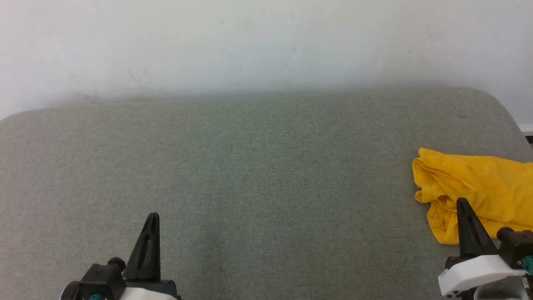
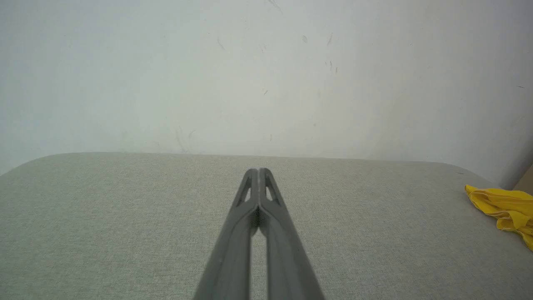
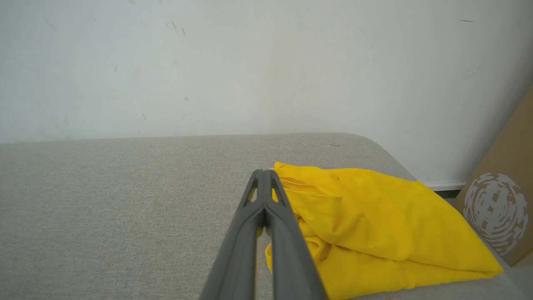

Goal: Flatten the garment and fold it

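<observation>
Closest to me, the right gripper [image 1: 462,202] and left gripper [image 1: 153,216] both have their fingers pressed together, empty. I see the garment [image 1: 479,183] bunched at the right end of the grey surface [image 1: 266,166], just ahead and right of the right fingers, its length running rightward, well apart from the left; I judge the right arm nearer.

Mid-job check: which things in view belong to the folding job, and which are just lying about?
Job:
- crumpled mustard-yellow fabric garment, on the robot's right
- left claw, shut
- right claw, shut, near the garment

Just there:
- grey fabric-covered surface underneath
- brown cardboard box with a white round print
- scuffed white wall
</observation>
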`<state>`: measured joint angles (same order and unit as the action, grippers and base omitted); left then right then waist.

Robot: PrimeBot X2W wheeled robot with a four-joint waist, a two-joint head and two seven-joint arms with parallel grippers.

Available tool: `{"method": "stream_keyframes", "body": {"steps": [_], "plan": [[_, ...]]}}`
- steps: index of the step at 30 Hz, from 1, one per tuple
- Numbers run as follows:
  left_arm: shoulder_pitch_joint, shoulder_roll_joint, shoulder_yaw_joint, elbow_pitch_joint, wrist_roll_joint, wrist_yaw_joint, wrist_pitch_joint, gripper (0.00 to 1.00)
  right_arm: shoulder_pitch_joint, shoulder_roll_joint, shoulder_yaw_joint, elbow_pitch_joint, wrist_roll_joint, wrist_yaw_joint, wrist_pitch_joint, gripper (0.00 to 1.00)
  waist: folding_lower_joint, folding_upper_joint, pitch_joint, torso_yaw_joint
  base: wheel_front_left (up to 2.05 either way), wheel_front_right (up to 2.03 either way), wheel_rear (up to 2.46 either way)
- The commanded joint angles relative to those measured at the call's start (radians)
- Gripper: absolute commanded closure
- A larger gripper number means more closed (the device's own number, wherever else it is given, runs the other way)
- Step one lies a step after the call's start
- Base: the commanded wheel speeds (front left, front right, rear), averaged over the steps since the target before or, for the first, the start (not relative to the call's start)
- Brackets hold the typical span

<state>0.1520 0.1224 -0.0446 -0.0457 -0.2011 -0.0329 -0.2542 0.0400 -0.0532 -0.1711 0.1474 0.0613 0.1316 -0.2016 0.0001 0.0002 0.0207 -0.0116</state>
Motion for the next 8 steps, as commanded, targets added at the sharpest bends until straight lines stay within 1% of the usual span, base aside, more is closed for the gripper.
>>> {"method": "stream_keyframes", "body": {"steps": [1,8], "plan": [[-0.004,-0.002,0.001,0.001,0.006,0.001,0.006,1.0,-0.002,0.0,0.003,-0.004,-0.002,0.0,0.004,1.0,0.0,-0.0002,0.0,0.0,0.0,0.0,0.0],[-0.013,-0.006,0.004,0.004,0.017,0.003,0.02,1.0,-0.004,0.0,0.013,-0.012,-0.005,0.0,0.016,1.0,0.0,-0.0002,-0.002,0.001,0.0,0.0,0.0]]}}
